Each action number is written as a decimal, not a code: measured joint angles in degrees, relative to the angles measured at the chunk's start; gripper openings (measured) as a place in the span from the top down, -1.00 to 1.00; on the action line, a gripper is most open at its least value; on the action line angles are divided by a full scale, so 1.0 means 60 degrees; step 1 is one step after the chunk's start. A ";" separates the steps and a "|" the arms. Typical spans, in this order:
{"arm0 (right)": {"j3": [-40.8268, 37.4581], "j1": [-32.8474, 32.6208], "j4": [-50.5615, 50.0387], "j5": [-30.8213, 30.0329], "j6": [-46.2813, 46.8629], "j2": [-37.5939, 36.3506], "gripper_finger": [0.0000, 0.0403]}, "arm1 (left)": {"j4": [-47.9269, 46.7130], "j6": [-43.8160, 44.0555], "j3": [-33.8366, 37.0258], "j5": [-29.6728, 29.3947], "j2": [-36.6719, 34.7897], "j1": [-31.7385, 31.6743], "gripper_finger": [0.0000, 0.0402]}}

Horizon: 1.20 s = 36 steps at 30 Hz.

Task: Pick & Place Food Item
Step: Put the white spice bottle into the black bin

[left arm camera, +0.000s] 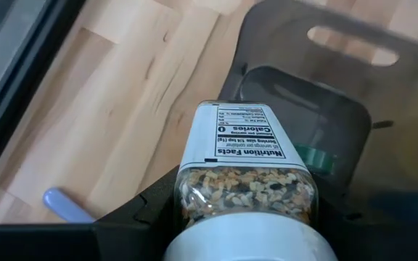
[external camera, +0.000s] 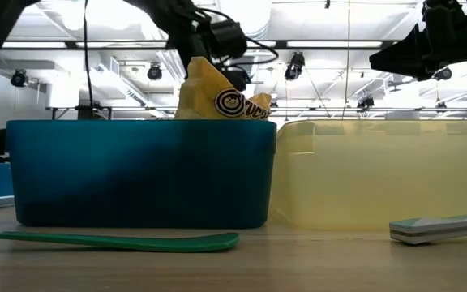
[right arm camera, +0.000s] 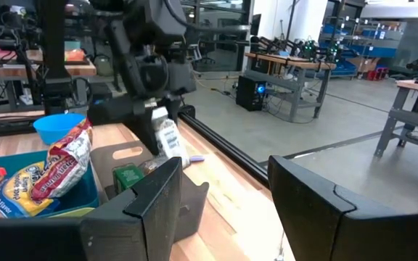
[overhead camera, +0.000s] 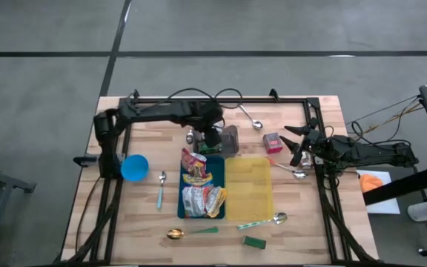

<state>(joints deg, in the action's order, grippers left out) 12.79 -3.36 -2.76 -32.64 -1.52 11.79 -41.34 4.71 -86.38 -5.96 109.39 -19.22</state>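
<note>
Jar (left arm camera: pixel 247 174) of seasoning sits clenched in the left gripper (left arm camera: pixel 245 210), just above the grey bin (left arm camera: pixel 318 94). Right gripper (right arm camera: pixel 223 210) waits aside, fingers spread, empty.

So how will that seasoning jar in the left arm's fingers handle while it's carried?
The jar is probably rigid, so the left fingers can squeeze it without crushing it. Its smooth round body could slip or twist. Its loose filling makes it likely light, and set down on its side it could roll.
</note>
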 joint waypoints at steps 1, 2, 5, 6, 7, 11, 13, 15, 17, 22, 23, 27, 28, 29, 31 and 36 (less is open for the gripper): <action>0.0002 0.0004 0.0000 -0.0003 0.0001 0.0000 0.01 | 0.0006 -0.0049 0.0009 -0.0003 0.0079 0.0000 0.04; 0.0001 0.0003 0.0000 0.0000 0.0003 0.0000 0.01 | 0.0015 -0.0066 0.0009 -0.0004 0.0163 0.0000 0.04; 0.0002 0.0003 0.0006 0.0000 0.0004 0.0000 0.01 | 0.0101 -0.0182 0.0064 -0.0075 0.0361 0.0000 0.04; 0.0000 0.0002 0.0005 0.0000 0.0002 0.0000 0.01 | 0.0113 -0.0264 0.0065 -0.0076 0.0421 0.0000 0.04; 0.0000 0.0000 0.0000 -0.0001 0.0000 0.0000 0.01 | 0.0113 -0.0292 0.0071 -0.0080 0.0463 0.0000 0.04; 0.0002 0.0001 0.0001 0.0000 0.0000 0.0000 0.01 | 0.0178 -0.0326 0.0075 -0.0110 0.0571 0.0000 0.04; 0.0002 0.0003 0.0002 -0.0002 0.0000 0.0000 0.01 | 0.0146 -0.0325 0.0079 -0.0114 0.0639 0.0000 0.04; 0.0001 0.0000 0.0000 -0.0001 0.0000 0.0000 0.01 | 0.0108 -0.0325 0.0079 -0.0112 0.0673 0.0000 0.04; 0.0000 0.0004 0.0000 0.0000 0.0000 -0.0004 0.01 | 0.0038 -0.0326 0.0090 -0.0068 0.0694 -0.0004 0.04; 0.0001 0.0004 0.0003 0.0000 0.0000 -0.0004 0.01 | -0.0051 -0.0325 0.0090 -0.0028 0.0855 -0.0004 0.04; 0.0002 0.0001 0.0004 0.0000 0.0000 -0.0004 0.01 | -0.0048 -0.0325 0.0090 -0.0008 0.0874 -0.0004 0.04; 0.0002 0.0003 0.0000 -0.0003 0.0000 -0.0004 0.01 | -0.0059 -0.0325 0.0090 0.0223 0.0905 -0.0008 0.04; 0.0002 0.0000 0.0000 0.0000 0.0003 -0.0004 0.01 | -0.0060 -0.0324 0.0090 0.0223 0.0912 -0.0007 0.04; 0.0000 0.0003 0.0002 0.0000 0.0000 -0.0004 0.01 | -0.0058 -0.0325 0.0090 0.0248 0.0917 -0.0007 0.04; 0.0002 0.0001 0.0001 -0.0001 0.0000 -0.0004 0.01 | -0.0061 -0.0321 0.0090 0.0279 0.0917 -0.0007 0.03; 0.0002 0.0004 0.0001 -0.0003 0.0000 -0.0004 0.01 | -0.0049 -0.0321 0.0093 0.0334 0.0917 -0.0007 -0.15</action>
<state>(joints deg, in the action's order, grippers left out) 12.80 -3.33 -2.76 -32.66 -1.52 11.77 -41.64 2.79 -85.82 -3.96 114.89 -19.27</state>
